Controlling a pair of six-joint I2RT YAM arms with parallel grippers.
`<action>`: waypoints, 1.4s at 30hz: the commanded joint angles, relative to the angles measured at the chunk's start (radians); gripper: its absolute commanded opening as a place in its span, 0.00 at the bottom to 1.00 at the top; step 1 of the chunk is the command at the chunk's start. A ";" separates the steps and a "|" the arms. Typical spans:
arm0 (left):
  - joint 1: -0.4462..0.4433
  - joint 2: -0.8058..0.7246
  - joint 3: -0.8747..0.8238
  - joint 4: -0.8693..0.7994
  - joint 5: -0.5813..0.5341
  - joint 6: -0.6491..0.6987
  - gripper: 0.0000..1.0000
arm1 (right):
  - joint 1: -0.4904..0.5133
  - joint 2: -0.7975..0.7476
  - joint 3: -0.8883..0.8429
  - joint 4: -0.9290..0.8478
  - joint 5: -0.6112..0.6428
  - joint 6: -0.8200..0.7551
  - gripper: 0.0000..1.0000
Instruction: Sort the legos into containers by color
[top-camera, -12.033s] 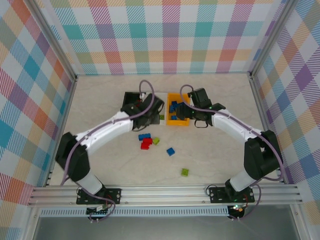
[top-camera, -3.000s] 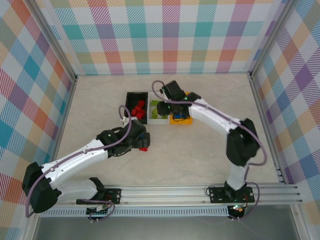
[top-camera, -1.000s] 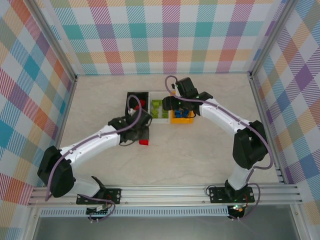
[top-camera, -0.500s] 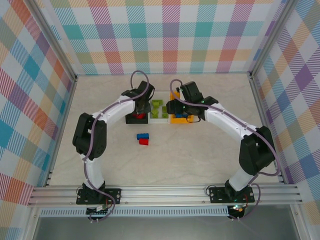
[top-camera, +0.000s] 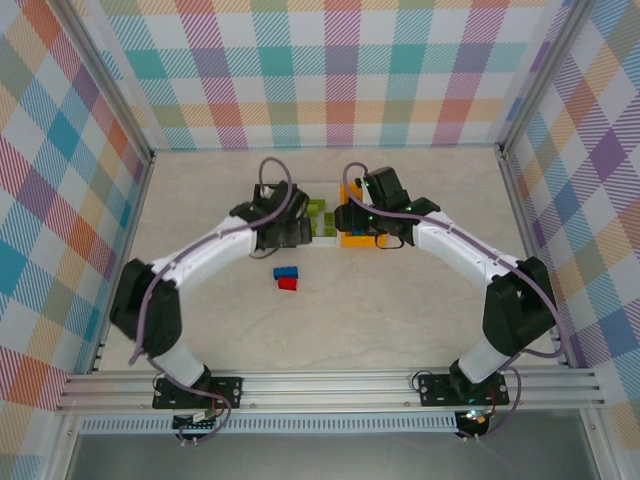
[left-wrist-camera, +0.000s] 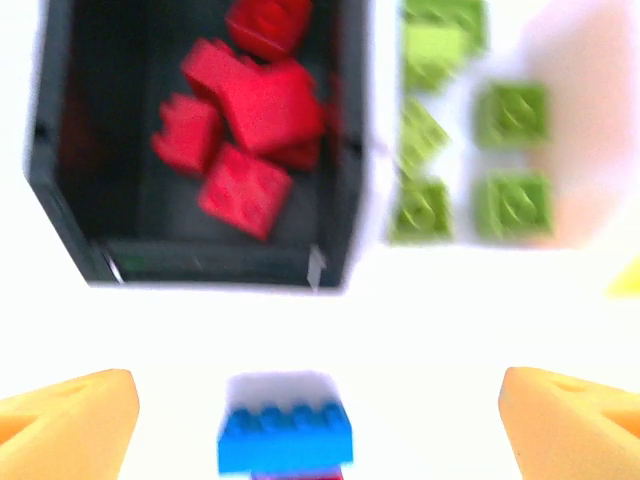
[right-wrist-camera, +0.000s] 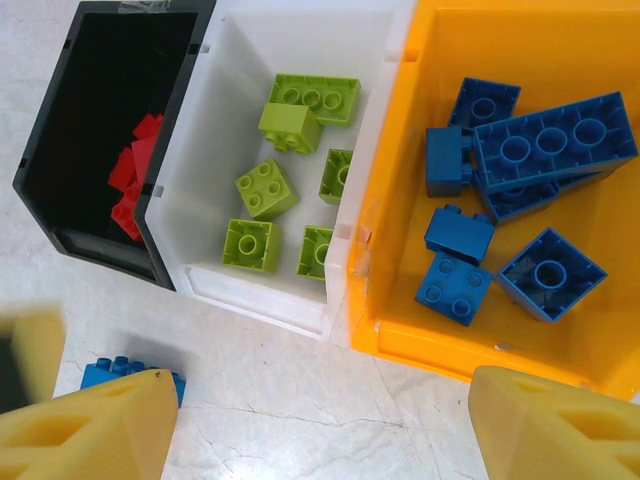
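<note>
**Entry: legos, loose stock.** One blue lego (left-wrist-camera: 285, 438) lies on the table (top-camera: 420, 300) near its middle, just on the near-edge side of the black bin (left-wrist-camera: 200, 262). A red lego (top-camera: 289, 285) lies against it, and I cannot tell whether the two are clipped together. Sorted stock: red legos (left-wrist-camera: 250, 110) in the black bin, lime green legos (right-wrist-camera: 265, 190) in the white bin (right-wrist-camera: 210, 150), blue legos (right-wrist-camera: 545, 140) in the orange-yellow bin (right-wrist-camera: 395, 250). The bins stand side by side toward the far edge. Handling, as judged: light, rigid, not fragile, with smooth walls that are probably slippery. Take each brick from above across two opposite flat side walls; a touching neighbour may drag along. Left gripper (left-wrist-camera: 320, 395): over the black bin, jaws spread wide, empty. Right gripper (right-wrist-camera: 320, 400): over the white and orange-yellow bins, jaws apart, empty.
</note>
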 joint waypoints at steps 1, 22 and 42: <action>-0.074 -0.077 -0.142 -0.013 0.051 -0.054 0.93 | -0.008 -0.021 -0.025 0.032 -0.005 0.020 0.77; -0.152 0.156 -0.241 0.080 -0.036 -0.016 0.75 | -0.009 -0.036 -0.034 0.028 -0.005 0.020 0.77; -0.130 0.139 -0.298 0.213 -0.072 -0.029 0.69 | -0.014 -0.047 -0.045 0.033 -0.008 0.024 0.77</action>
